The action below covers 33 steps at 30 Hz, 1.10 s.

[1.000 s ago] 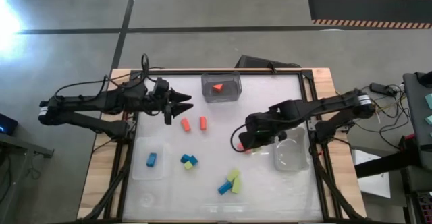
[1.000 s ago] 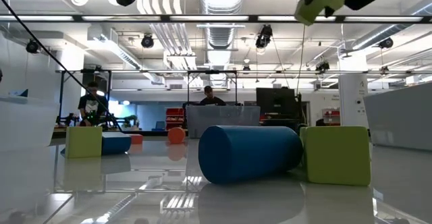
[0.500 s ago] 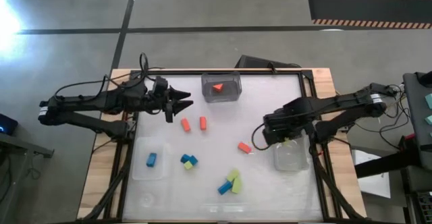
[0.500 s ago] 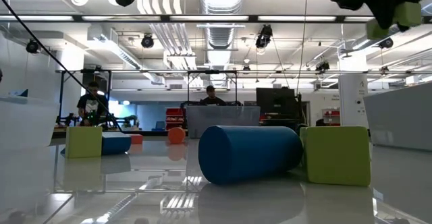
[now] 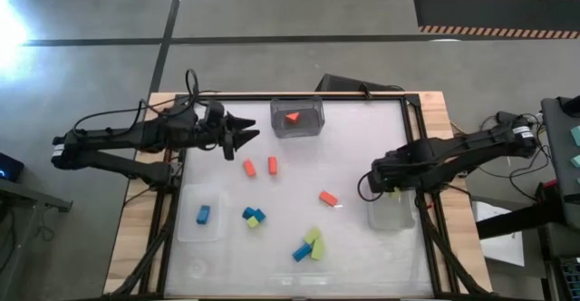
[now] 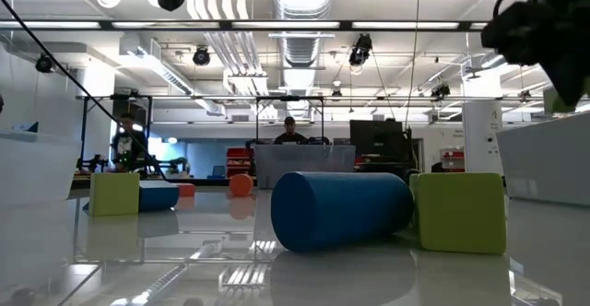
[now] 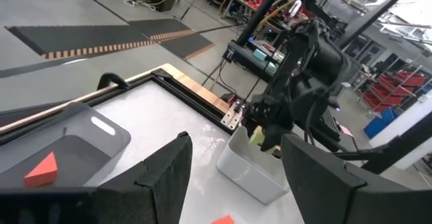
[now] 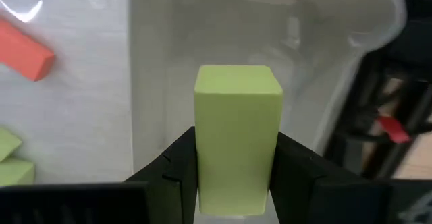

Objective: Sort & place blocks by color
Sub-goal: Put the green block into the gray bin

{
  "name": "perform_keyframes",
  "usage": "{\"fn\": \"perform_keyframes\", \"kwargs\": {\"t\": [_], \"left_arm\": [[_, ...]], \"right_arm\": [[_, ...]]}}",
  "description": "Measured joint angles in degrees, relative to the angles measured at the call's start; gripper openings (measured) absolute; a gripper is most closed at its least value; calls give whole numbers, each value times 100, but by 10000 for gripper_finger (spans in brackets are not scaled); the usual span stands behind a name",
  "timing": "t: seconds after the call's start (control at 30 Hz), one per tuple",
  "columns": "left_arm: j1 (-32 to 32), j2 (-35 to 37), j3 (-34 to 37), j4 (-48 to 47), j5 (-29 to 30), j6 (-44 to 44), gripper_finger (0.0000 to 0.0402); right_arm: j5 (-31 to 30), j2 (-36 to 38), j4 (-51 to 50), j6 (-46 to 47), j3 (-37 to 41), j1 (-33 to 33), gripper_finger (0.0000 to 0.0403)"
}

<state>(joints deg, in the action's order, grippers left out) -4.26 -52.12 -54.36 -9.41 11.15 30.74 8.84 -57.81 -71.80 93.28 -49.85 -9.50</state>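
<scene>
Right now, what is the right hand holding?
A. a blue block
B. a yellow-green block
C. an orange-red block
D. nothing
B: in the right wrist view the right hand is shut on a yellow-green block above the clear bin.

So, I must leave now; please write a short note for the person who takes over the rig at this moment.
Right gripper: shut on a yellow-green block, above the clear bin at the table's right edge; not released.
Left gripper: open, empty, waiting at the table's upper left.
Done: one orange-red wedge in the top bin; one blue block in the left bin.
Left on the table: three orange-red blocks, three blue, three yellow-green.
</scene>
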Motion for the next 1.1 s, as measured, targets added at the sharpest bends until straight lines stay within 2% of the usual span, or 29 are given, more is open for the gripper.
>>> {"fn": "perform_keyframes", "kwargs": {"t": [0.37, 0.8, 1.1], "left_arm": [[-200, -13, -3, -2, 6, 33, 210], [-358, -35, 2, -7, 8, 33, 210], [-400, -35, 2, -2, 10, 33, 210]], "right_arm": [[15, 67, 1341, 82, 1220, 0, 122], [59, 65, 2101, 76, 1836, 0, 122], [59, 37, 2121, 130, 1915, 0, 171]]}}
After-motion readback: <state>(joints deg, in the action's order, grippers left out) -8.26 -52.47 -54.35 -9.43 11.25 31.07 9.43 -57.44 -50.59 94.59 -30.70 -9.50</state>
